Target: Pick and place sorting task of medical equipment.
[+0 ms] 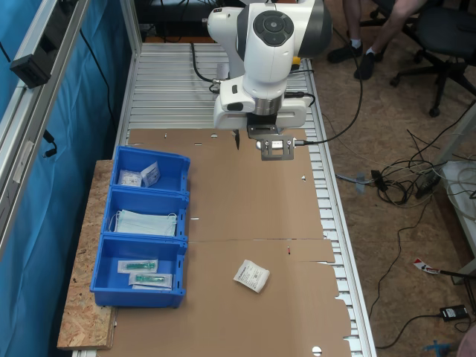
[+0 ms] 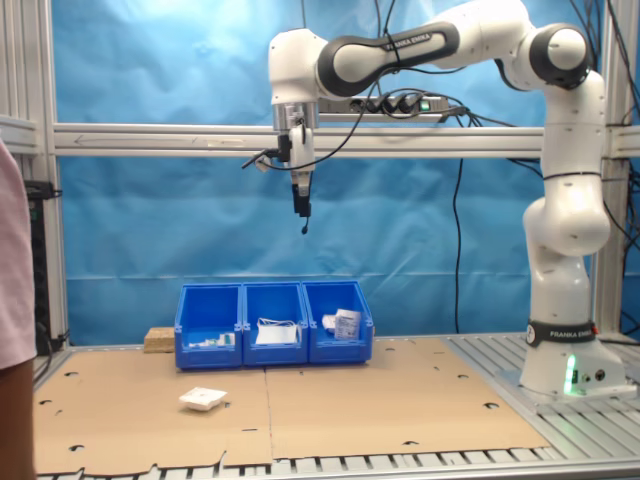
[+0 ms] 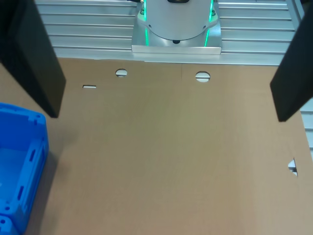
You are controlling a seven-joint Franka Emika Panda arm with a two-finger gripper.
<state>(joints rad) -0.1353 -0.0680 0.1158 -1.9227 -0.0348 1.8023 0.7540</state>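
Observation:
The medical equipment, a small white crinkled packet [image 1: 251, 275] [image 2: 203, 399], lies flat on the brown cardboard table cover, in front of the row of blue bins. My gripper [image 1: 255, 140] [image 2: 303, 222] hangs high above the table, well away from the packet and nearer the arm's base. In the wrist view the gripper [image 3: 166, 117] is open, its two dark fingers [image 3: 30, 58] wide apart with nothing between them, over bare cardboard.
Three joined blue bins [image 1: 181, 216] [image 2: 273, 300] hold small white packets, face masks and sealed green-tipped items; one bin corner [image 3: 22, 171] appears in the wrist view. The arm's base [image 2: 565, 365] stands on the slatted metal. A person's sleeve [image 2: 15, 280] is at the second exterior view's left edge.

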